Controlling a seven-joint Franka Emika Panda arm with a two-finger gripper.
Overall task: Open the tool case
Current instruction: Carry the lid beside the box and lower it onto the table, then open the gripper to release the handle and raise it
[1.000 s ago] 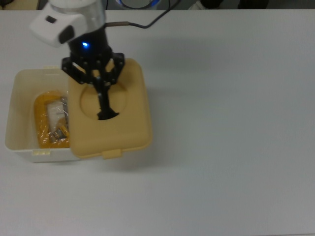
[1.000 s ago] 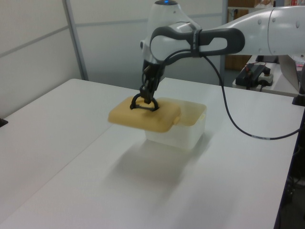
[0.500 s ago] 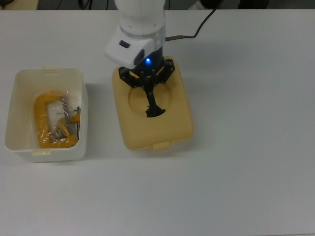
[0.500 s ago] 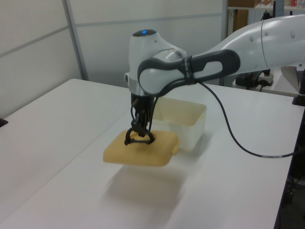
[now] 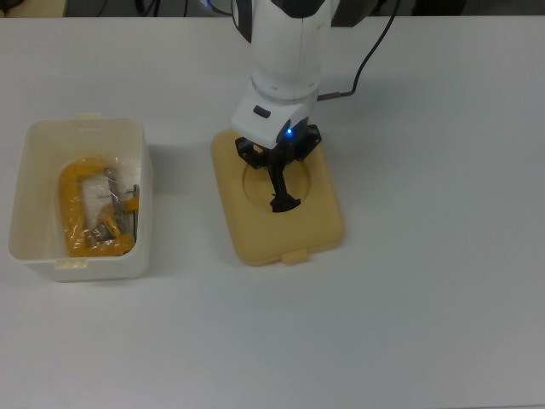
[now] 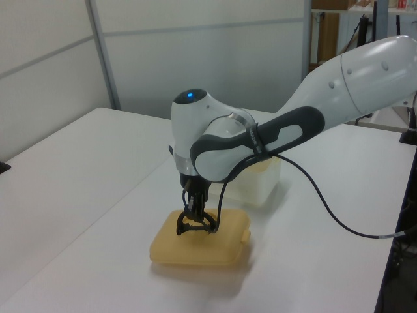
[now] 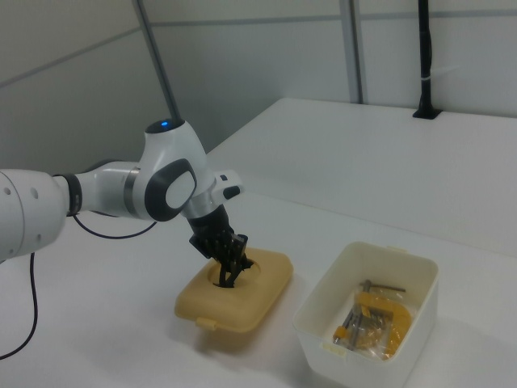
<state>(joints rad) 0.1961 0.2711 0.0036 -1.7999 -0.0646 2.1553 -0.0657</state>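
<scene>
The mustard-yellow lid of the tool case is held just above the white bench, its long axis running roughly from 12 to 6 o'clock in the top view, tilted a little toward 5. The jaws of the gripper reach straight down into the lid's round recess and are closed on the black handle, which sits directly beneath them. The translucent white tub stands well apart at 9 o'clock from the lid in the top view, uncovered, with no part of the lid over it. The tub holds a yellow clamp-like tool and some grey metal pieces, seemingly bagged in clear plastic; in the right view the same contents show through the open top. Judged from this layout, the case is already open, and what remains is to lower the lid to the bench, let go of the handle and lift straight up, clear of the recess.
</scene>
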